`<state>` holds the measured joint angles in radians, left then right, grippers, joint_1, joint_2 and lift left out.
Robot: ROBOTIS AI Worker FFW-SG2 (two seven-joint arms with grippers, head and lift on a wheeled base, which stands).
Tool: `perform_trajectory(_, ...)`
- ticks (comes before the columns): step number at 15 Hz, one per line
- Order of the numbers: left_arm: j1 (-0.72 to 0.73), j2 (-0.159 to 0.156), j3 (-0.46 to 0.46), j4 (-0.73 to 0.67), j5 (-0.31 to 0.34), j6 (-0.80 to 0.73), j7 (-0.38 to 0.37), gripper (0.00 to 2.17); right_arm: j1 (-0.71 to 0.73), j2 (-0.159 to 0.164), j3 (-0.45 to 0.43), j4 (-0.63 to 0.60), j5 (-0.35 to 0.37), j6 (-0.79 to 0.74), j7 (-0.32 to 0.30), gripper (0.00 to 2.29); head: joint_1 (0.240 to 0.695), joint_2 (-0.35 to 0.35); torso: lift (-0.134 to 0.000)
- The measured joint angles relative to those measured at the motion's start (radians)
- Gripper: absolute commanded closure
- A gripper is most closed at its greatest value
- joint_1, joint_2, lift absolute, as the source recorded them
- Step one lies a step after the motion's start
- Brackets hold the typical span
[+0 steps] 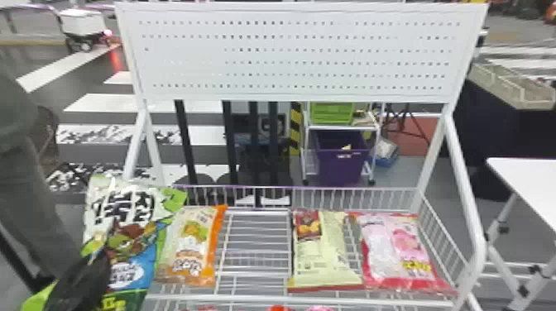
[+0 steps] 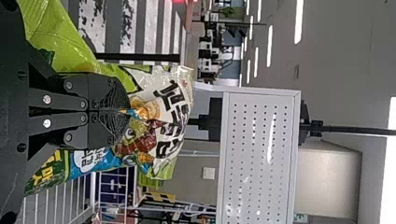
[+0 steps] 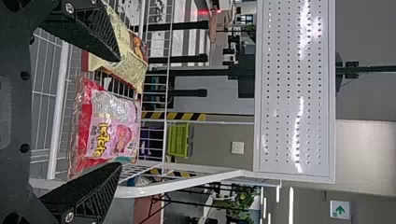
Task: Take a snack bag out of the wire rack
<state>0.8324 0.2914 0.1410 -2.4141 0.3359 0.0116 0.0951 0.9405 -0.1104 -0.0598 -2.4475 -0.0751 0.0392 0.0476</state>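
Left fingers (image 1: 85, 277) pinch a green-and-white snack bag (image 1: 122, 211) — right fingers (image 3: 91, 191) spread wide.

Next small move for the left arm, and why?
I'd ease the left gripper slightly farther to the robot's left, fingers kept shut: they pinch the green-and-white snack bag, and in the head view that bag covers the wire rack's left end, right beside the orange-edged bag, so it probably needs more clearance.

snack bag (image 1: 132, 240) partly behind left tool (image 1: 97, 260)
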Motion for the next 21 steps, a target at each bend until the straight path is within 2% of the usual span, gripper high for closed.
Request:
perform_trajectory(9, -0.001, 0.0, -0.001, 0.0, 0.0, 0.0, -0.002, 2.11, -0.012, -0.002, 0.0, 0.012, -0.003, 0.003, 0.0, 0.1, 0.499, 0.0, 0.0)
perform_trajectory(11, 0.001, 0.0, -0.002, 0.0, 0.0, 0.0, -0.003, 2.11, -0.05, -0.003, 0.004, 0.048, -0.018, 0.011, -0.003, 0.1, 0.499, 0.0, 0.0)
perform_trajectory(13, 0.002, 0.001, -0.006, 0.0, -0.001, 0.0, -0.004, 2.11, -0.172, -0.021, 0.027, 0.152, -0.059, 0.058, -0.025, 0.1, 0.499, 0.0, 0.0)
perform_trajectory(16, 0.005, 0.0, -0.016, 0.0, -0.006, 0.0, -0.005, 2.11, -0.432, -0.071, 0.135, 0.337, -0.119, 0.163, -0.071, 0.1, 0.499, 0.0, 0.0)
perform_trajectory(18, 0.006, -0.003, -0.026, 0.0, -0.016, 0.0, -0.006, 2.11, -0.594, -0.078, 0.206, 0.437, -0.137, 0.225, -0.089, 0.1, 0.499, 0.0, 0.0)
perform_trajectory(21, 0.007, -0.009, -0.038, -0.002, -0.027, 0.0, -0.009, 2.11, -0.792, -0.064, 0.281, 0.553, -0.163, 0.343, -0.102, 0.1, 0.499, 0.0, 0.0)
